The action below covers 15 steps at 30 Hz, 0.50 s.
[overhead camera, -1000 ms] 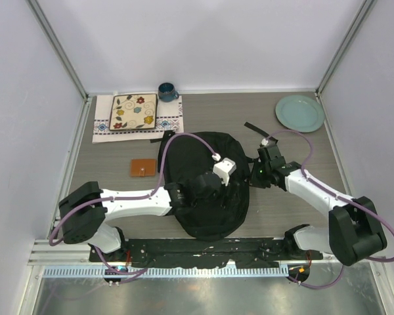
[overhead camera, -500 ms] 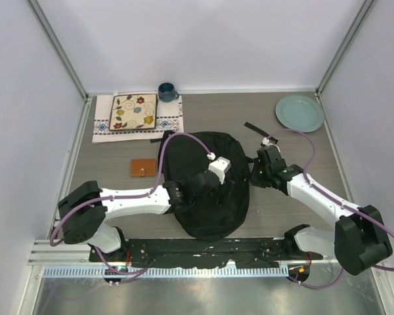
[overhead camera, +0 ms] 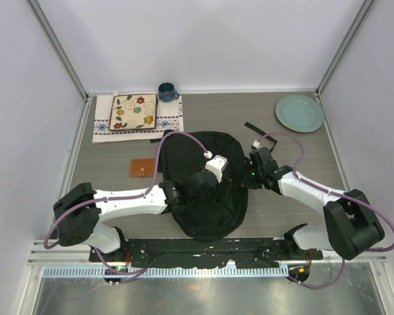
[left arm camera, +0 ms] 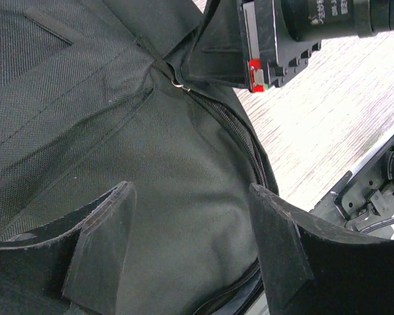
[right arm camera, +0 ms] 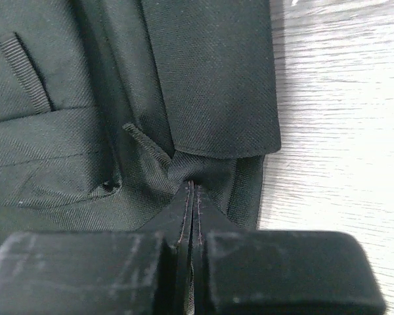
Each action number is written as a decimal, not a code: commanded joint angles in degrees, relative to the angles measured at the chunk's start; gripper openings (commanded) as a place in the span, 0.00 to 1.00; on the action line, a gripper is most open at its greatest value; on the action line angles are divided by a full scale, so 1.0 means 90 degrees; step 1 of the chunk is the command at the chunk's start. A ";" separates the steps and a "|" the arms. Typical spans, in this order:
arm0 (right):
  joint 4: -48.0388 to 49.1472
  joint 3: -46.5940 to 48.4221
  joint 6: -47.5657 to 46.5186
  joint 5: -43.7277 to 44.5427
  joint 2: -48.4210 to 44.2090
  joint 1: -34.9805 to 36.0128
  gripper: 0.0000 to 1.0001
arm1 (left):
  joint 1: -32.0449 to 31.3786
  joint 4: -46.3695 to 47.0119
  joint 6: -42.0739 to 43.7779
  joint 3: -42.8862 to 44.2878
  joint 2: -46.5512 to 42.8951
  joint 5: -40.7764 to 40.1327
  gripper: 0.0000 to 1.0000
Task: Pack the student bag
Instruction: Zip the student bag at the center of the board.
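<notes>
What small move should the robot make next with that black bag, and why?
Probably move the left fingers to the fabric beside the zipper pull and close on it. The right fingers are pinched shut at the bag's zipper pull, while the left ones stand open above the fabric with the pull just ahead. The zipper looks closed, so nothing can go in yet.

A: Seen from above, where do the left tool's [left arm camera: 192,197] fingertips end?
B: Hidden; its own wrist covers them over the student bag [overhead camera: 207,211].
A: And the right tool [right arm camera: 192,197]?
B: It ends at the zipper pull.
A: The brown flat thing [overhead camera: 142,168] on the counter [overhead camera: 230,111]?
B: Too small, perhaps a wallet. Both wrist views cut the bag off at left and top.
</notes>
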 commanded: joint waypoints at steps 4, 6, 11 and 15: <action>-0.0022 -0.0065 0.0066 0.0365 0.0515 0.0271 0.00 | 0.0096 -0.0100 0.0036 -0.0108 -0.0349 -0.0260 0.73; 0.0154 -0.0309 0.0115 0.0588 0.1003 0.0280 0.01 | 0.0116 -0.0129 0.0036 -0.0118 -0.0340 -0.0280 0.73; -0.0264 -0.0281 0.0378 0.1524 0.1406 0.0738 0.01 | 0.0135 -0.0227 0.0026 -0.0186 -0.0466 -0.0368 0.73; -0.0772 -0.0028 0.0652 0.2111 0.0297 0.0739 0.00 | 0.0165 -0.0402 0.0036 -0.0206 -0.0525 -0.0485 0.73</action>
